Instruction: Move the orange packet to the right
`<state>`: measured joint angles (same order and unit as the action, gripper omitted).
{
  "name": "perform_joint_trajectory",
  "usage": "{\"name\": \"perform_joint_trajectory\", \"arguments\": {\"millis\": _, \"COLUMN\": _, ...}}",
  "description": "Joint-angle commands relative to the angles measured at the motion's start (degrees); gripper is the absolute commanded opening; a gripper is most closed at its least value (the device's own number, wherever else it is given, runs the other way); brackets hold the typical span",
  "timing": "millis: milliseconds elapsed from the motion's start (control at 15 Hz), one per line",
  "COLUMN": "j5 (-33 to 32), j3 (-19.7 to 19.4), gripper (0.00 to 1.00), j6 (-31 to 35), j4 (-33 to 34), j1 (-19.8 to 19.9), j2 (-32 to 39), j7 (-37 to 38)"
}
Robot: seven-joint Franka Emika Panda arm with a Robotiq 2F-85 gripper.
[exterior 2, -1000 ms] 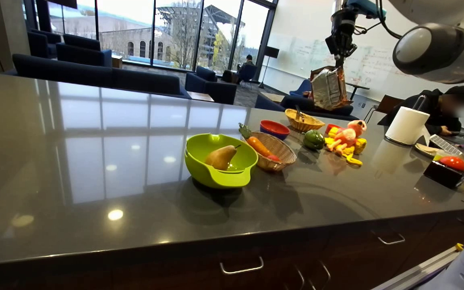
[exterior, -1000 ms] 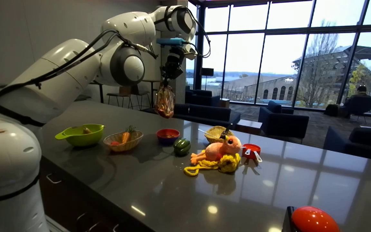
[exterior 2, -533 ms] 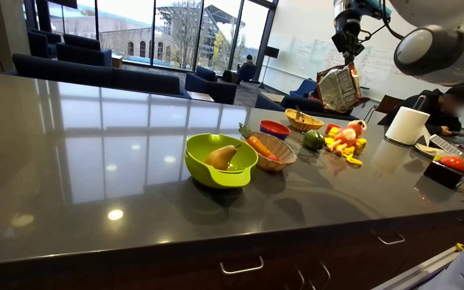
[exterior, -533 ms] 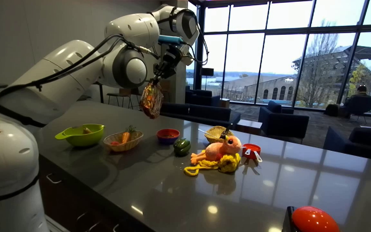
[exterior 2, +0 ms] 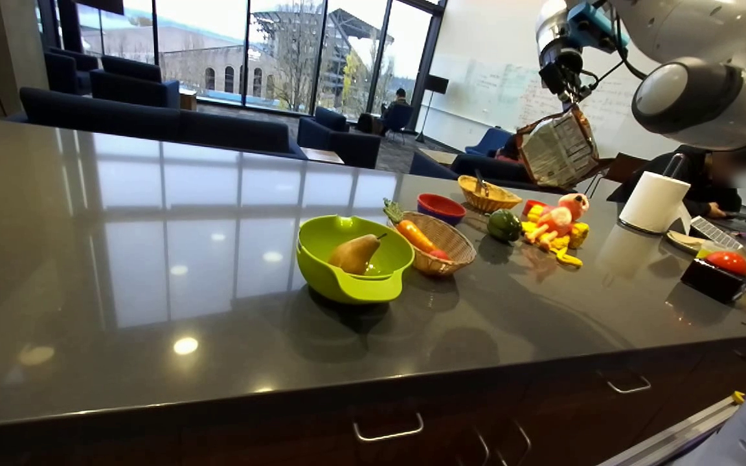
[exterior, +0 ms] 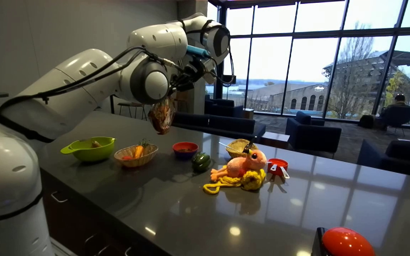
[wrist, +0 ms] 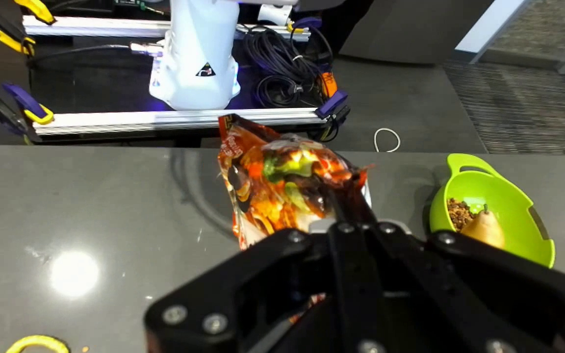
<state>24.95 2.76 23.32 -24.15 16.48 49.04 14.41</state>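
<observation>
Glossy grey countertop (exterior: 176, 220), with tall windows (exterior: 272, 60) beyond. Items recorded left to right: green bowl (exterior: 93, 155) containing a pear (exterior: 95, 144); wicker basket (exterior: 136, 163) containing a carrot (exterior: 139, 152). Next, in an exterior view, the orange packet (exterior: 161, 117), suspended over the countertop by the gripper (exterior 2: 569, 100), whose jaws are drawn tight on the packet's upper end. Its long axis stands steep there, upper end leaning right, lower end pointing down and slightly left. In an exterior view the packet (exterior 2: 557, 149) turns a pale panel to the camera, tilted, gripped near its upper right corner; in the wrist view the printed side shows, one corner pointing to the upper left. Further right: red and purple bowl (exterior: 185, 155); green pepper (exterior: 201, 162); second basket (exterior: 234, 153), with a pink plush toy (exterior: 238, 167) before it, resting on a yellow knitted item (exterior: 253, 180); red cup (exterior: 277, 164); red dome (exterior: 347, 243) on a black base (exterior 2: 710, 281).
</observation>
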Motion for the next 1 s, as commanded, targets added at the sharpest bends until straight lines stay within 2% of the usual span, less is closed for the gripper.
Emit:
{"name": "perform_joint_trajectory", "arguments": {"millis": 0, "j5": 2.75, "j3": 0.46, "gripper": 0.00, "j6": -1.04, "j4": -1.65, "j1": 0.79, "j2": -0.34, "j7": 3.14}}
{"name": "perform_joint_trajectory", "arguments": {"millis": 200, "j5": 2.55, "j3": -0.26, "gripper": 0.00, "j6": -0.70, "j4": -2.07, "j1": 0.95, "j2": -0.05, "j7": 3.84}}
{"name": "perform_joint_trajectory", "arguments": {"millis": 467, "j5": -1.01, "j3": -2.52, "gripper": 0.00, "j6": 0.85, "j4": -0.61, "j1": 0.94, "j2": 0.77, "j7": 3.85}}
{"name": "perform_joint_trajectory", "arguments": {"millis": 733, "j5": -6.28, "j3": -4.85, "gripper": 0.00, "j6": 4.65, "j4": 2.19, "j1": 1.66, "j2": 2.50, "j7": 2.56}}
{"name": "perform_joint_trajectory", "arguments": {"millis": 933, "j5": -12.68, "j3": -6.93, "gripper": 0.00, "j6": 9.65, "j4": 5.34, "j1": 1.86, "j2": 4.84, "j7": 1.16}}
